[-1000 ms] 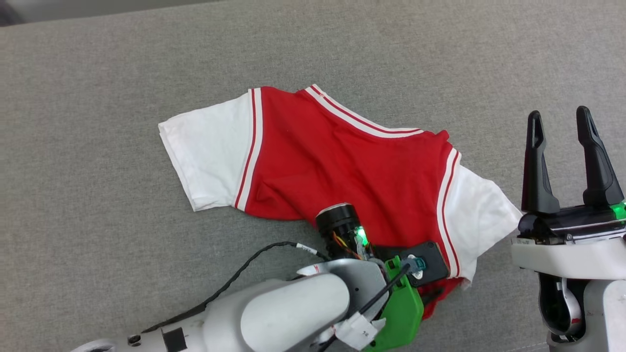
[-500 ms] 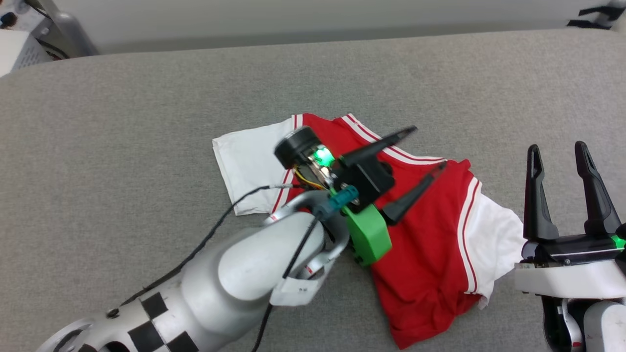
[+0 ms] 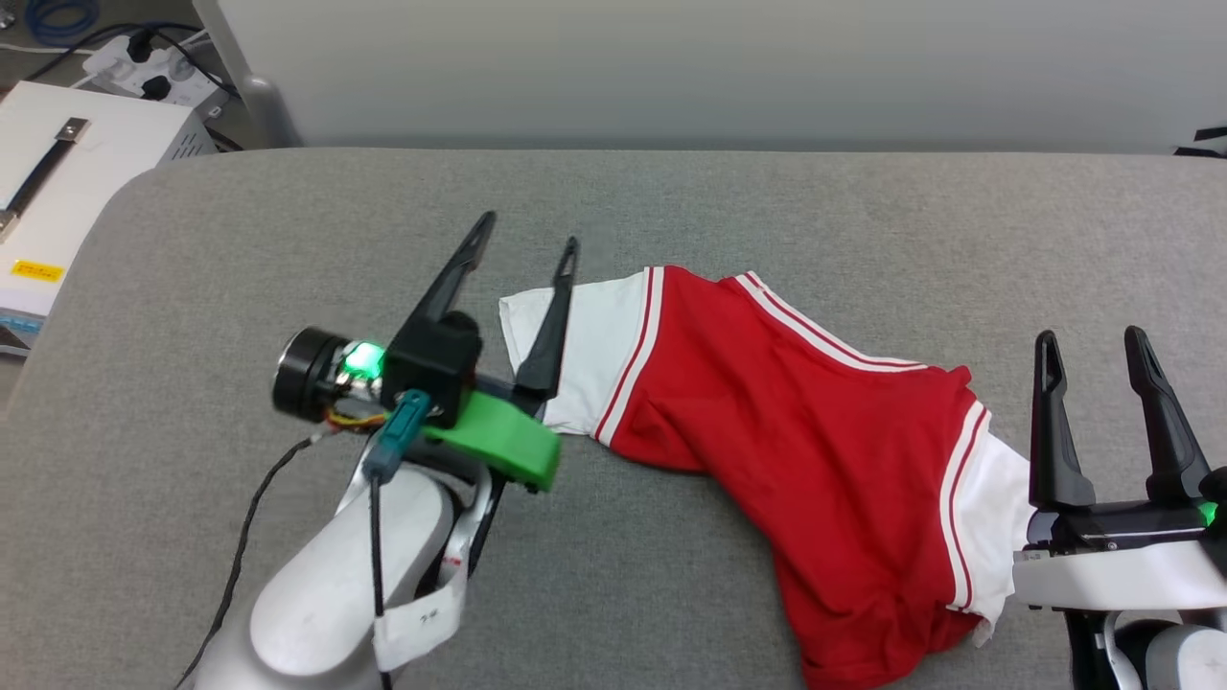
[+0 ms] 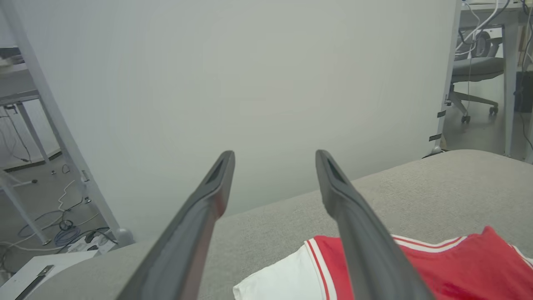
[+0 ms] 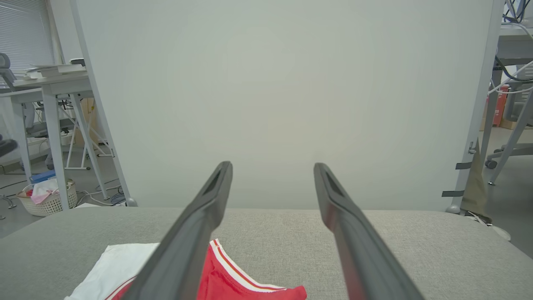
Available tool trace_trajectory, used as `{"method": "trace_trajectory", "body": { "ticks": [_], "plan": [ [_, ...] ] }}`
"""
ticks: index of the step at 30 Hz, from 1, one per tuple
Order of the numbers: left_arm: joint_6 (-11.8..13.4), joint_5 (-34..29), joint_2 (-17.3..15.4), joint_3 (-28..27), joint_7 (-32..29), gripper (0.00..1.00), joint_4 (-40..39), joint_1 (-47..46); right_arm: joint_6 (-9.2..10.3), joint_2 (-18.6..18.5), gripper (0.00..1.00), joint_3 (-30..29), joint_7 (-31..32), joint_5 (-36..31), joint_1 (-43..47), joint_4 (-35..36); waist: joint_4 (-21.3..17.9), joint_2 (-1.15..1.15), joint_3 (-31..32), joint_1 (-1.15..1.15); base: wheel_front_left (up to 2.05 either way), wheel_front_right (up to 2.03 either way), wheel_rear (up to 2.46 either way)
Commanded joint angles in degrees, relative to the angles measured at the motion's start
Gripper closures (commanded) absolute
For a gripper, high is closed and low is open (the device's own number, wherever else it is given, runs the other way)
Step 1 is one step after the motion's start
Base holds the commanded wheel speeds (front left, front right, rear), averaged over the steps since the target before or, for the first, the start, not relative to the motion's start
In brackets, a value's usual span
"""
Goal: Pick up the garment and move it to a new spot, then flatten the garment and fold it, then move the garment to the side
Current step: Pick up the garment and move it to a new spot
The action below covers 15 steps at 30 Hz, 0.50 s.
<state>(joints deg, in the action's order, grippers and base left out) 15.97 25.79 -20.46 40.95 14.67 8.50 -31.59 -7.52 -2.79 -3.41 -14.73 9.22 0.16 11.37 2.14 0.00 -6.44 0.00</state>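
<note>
The garment [image 3: 796, 431] lies crumpled on the grey cushion [image 3: 671, 201], between my two empty tools.
A white box [image 3: 67, 163] sits far left, off the cushion. My left gripper [image 3: 530, 232] is spread wide, one finger crossing the garment's left white sleeve; I cannot tell if it touches. My right gripper [image 3: 1091, 337], also wide, is just beside the right sleeve.

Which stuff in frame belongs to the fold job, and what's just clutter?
Job:
- garment, rumpled on the grey padded surface
- left hand, open
- right hand, open

Lying about:
- white box
- power strip
- basket
- office chair
- white partition
</note>
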Motion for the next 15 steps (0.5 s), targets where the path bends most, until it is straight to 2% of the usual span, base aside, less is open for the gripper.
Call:
{"method": "trace_trajectory", "body": {
  "ticks": [1, 5, 10, 15],
  "plan": [
    [0.64, -1.4, -0.44, -2.47, 0.31, 0.0, -1.14, 3.21, 0.03, -0.09, 0.0, 0.05, -0.27, -0.27, 0.97, -0.52, 0.89, 0.0, 0.92, 0.0, 0.0, 0.0, 0.0],
    [0.64, -4.02, -0.3, -9.98, 0.32, 0.0, -3.93, 10.4, 0.03, -0.09, 0.0, 0.1, -0.27, -0.09, 1.52, -1.39, 1.28, 0.0, 1.68, 0.0, 0.0, 0.0, 0.0],
    [0.18, -8.16, 1.58, -18.28, 0.32, 0.0, -6.02, 19.01, 0.03, -0.09, 0.0, -0.2, -0.27, 0.0, 2.59, -2.02, 1.74, 0.0, 2.72, 0.0, 0.0, 0.0, 0.0],
    [-2.59, -11.27, 4.66, -24.33, 0.32, 0.0, -6.38, 25.65, 0.03, -0.09, 0.0, -0.67, -0.27, -0.03, 4.34, -2.95, 2.27, 0.0, 4.13, 0.0, 0.0, 0.0, 0.0]
  ]
}}
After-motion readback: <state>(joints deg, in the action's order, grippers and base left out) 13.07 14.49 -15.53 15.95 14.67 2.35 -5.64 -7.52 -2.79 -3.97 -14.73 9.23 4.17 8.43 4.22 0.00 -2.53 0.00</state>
